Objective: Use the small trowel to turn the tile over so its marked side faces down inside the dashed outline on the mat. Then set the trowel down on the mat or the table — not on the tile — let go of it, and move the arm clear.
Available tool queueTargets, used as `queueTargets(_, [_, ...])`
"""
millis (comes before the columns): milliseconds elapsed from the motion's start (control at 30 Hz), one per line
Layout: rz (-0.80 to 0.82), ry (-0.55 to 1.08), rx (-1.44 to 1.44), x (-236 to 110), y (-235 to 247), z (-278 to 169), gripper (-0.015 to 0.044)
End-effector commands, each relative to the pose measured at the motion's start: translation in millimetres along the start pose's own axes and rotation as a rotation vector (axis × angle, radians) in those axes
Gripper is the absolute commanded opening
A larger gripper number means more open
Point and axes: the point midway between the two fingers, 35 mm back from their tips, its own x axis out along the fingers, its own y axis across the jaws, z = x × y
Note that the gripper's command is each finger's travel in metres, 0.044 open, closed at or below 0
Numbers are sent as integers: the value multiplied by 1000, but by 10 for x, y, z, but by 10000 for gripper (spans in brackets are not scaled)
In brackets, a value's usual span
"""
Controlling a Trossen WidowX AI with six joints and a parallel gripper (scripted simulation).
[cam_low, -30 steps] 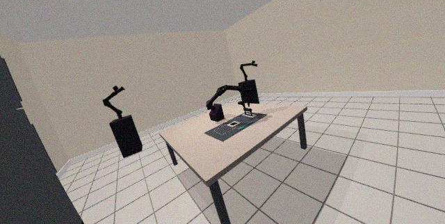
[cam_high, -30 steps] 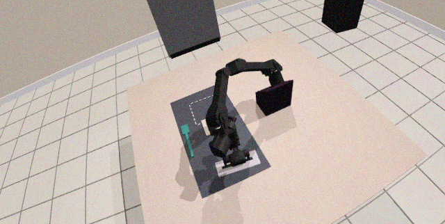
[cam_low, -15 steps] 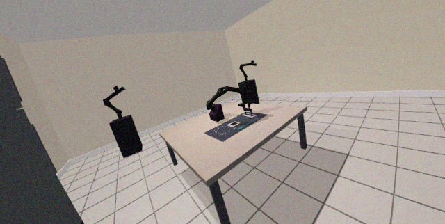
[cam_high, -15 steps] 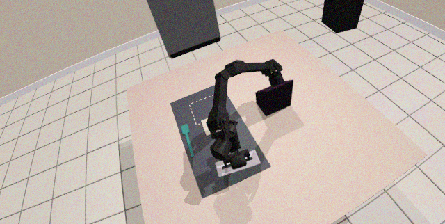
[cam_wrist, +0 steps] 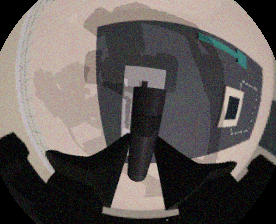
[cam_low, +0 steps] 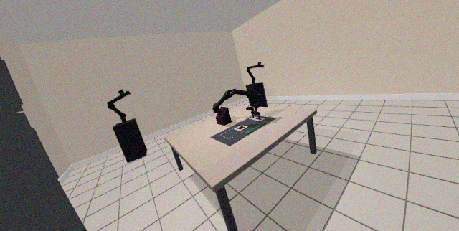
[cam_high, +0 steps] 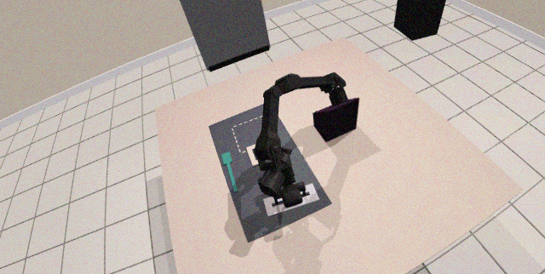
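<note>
A cream square tile (cam_high: pixel 251 157) (cam_low: pixel 240 128) (cam_wrist: pixel 233 107) lies flat on the dark mat (cam_high: pixel 220 134) (cam_wrist: pixel 189 115), its dark centre mark facing up, beside the dashed outline (cam_high: pixel 237 139). In the top view the arm partly hides it. A trowel with a flat white blade (cam_high: pixel 314 190) (cam_wrist: pixel 144 75) and a thick black handle lies at the mat's other end. My gripper (cam_high: pixel 291 197) (cam_low: pixel 256 116) (cam_wrist: pixel 142 137) is low over it, fingers on both sides of the handle, shut on it. The blade looks flat on the mat.
A teal tool (cam_high: pixel 226 157) (cam_wrist: pixel 219 45) with a square blade and thin handle lies along the mat's long edge. The arm's dark purple base box (cam_high: pixel 336 118) (cam_low: pixel 223 116) stands on the table beyond the opposite edge.
</note>
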Motion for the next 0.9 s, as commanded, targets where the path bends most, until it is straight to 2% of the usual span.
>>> queueTargets(0, [-7,3,-5,20,-24,4,130])
queueTargets(467, [-7,3,-10,20,-24,4,130])
queueTargets(867, [-7,4,-350,20,-23,4,130])
